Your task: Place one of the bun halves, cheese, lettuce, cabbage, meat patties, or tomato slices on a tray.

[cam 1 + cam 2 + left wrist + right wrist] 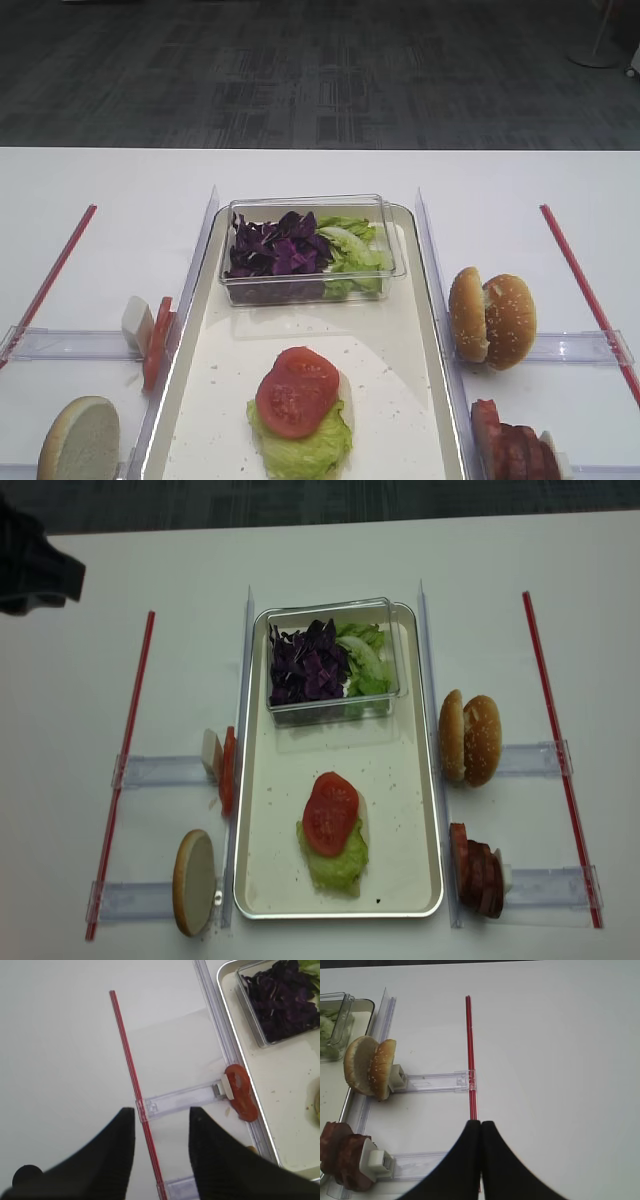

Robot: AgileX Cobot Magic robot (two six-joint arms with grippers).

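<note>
Tomato slice (pixel 297 391) lying on lettuce (pixel 300 445) near the front of the tray (pixel 420 400); left end effector (pixel 161 1130) empty, fingers apart, above the tabletop (pixel 60 1060); right end effector (pixel 480 1132) empty, fingers part open

A broad white worktop (pixel 100 190) is seen filling the lower part of the high view, its far edge running straight across. Beyond that edge, a dark grey carpeted floor (pixel 300 70) is laid in square tiles with a faint striped pattern. At the top right corner, a pale round base with an upright post (pixel 597 50) is seen standing on the carpet. The worktop is evenly lit, and only soft shadows are cast on it.
</note>
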